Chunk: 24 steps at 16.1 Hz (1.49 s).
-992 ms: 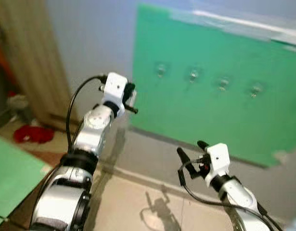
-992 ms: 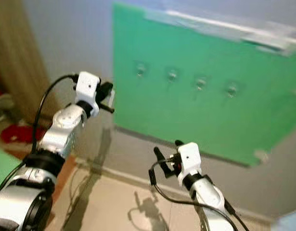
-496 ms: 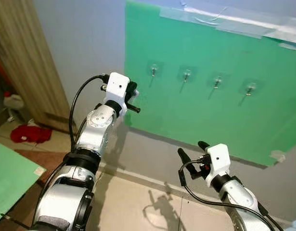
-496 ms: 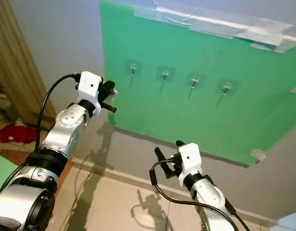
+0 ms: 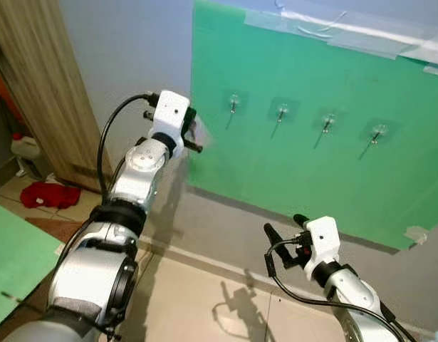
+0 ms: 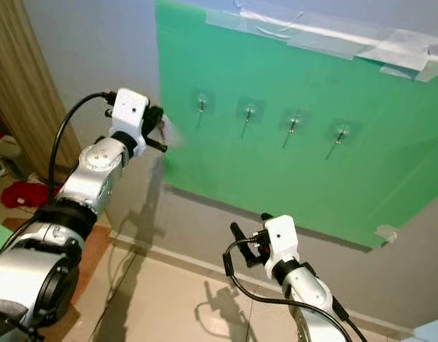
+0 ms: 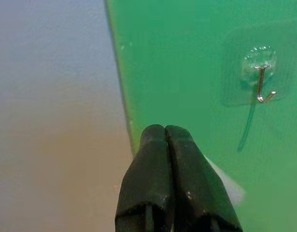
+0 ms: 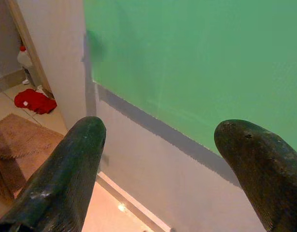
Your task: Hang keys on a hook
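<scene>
Four clear hooks sit in a row on the green board point(image 5: 311, 164). Near its left edge the raised left gripper point(image 7: 170, 140) presses its fingers together beside the leftmost hook point(image 7: 261, 84). Below the board, the right gripper point(image 5: 284, 231) is spread, holding nothing. Keys cannot be made out.

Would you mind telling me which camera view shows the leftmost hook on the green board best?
The left wrist view: the leftmost hook is close and sharp on its clear pad, beyond the shut left gripper. Both eye views show it small, first of four hooks on the green board.
</scene>
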Available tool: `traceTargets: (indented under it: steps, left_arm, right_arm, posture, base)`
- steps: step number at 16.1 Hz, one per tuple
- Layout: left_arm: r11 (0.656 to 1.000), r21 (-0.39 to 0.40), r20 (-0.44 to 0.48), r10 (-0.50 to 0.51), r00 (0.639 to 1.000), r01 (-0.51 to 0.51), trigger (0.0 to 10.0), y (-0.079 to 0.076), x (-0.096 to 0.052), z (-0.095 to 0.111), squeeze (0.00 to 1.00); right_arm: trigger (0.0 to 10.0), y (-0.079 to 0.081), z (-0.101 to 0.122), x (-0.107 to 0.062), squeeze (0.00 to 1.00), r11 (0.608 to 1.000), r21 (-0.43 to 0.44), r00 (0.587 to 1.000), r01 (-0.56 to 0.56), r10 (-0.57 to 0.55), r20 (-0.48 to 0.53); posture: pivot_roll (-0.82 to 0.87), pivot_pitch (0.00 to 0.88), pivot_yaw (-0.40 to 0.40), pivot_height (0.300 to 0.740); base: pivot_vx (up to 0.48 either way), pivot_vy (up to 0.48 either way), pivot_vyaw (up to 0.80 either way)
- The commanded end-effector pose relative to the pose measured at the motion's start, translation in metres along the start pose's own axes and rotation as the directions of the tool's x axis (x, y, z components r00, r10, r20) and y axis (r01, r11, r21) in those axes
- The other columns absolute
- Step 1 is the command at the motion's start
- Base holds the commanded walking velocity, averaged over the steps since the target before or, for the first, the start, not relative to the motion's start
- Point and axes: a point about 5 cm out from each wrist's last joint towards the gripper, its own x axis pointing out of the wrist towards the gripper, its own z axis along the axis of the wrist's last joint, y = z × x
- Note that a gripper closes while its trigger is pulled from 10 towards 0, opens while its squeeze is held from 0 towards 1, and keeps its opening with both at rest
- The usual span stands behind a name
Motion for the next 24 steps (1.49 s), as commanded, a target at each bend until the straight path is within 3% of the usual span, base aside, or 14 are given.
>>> traceTargets:
  steps: [1, 4, 11, 24]
  left_arm:
    - [1.000, 0.012, 0.020, -0.026, 0.999, 0.026, 0.0, -0.005, 0.006, 0.010, 0.40]
    - [0.995, 0.060, 0.021, -0.076, 0.997, 0.075, 0.0, -0.016, 0.014, 0.019, 0.40]
    - [0.983, 0.143, 0.038, -0.119, 0.992, 0.112, 0.0, -0.024, 0.024, 0.038, 0.40]
    - [0.965, 0.195, -0.015, -0.174, 0.985, 0.173, 0.0, -0.034, 0.026, 0.031, 0.40]
  right_arm:
    - [10.0, -0.002, 0.002, 0.002, 0.00, 1.000, -0.007, 1.000, 0.011, -0.011, 0.010]
    - [10.0, 0.000, -0.002, 0.001, 0.00, 0.999, 0.006, 0.999, 0.036, -0.036, 0.016]
    - [10.0, 0.005, 0.002, -0.010, 0.00, 0.994, 0.031, 0.993, 0.109, -0.110, 0.045]
    - [10.0, 0.011, 0.011, -0.023, 0.00, 0.984, 0.052, 0.984, 0.168, -0.171, 0.047]
  posture:
    - [-0.08, 0.000, -0.003, 0.722]
    - [-0.10, 0.000, 0.028, 0.722]
    - [-0.15, 0.000, 0.119, 0.722]
    - [-0.20, 0.000, 0.181, 0.722]
  base:
    - [0.000, 0.000, 0.00]
    - [0.000, 0.000, 0.00]
    - [0.000, 0.000, 0.00]
    - [0.000, 0.000, 0.00]
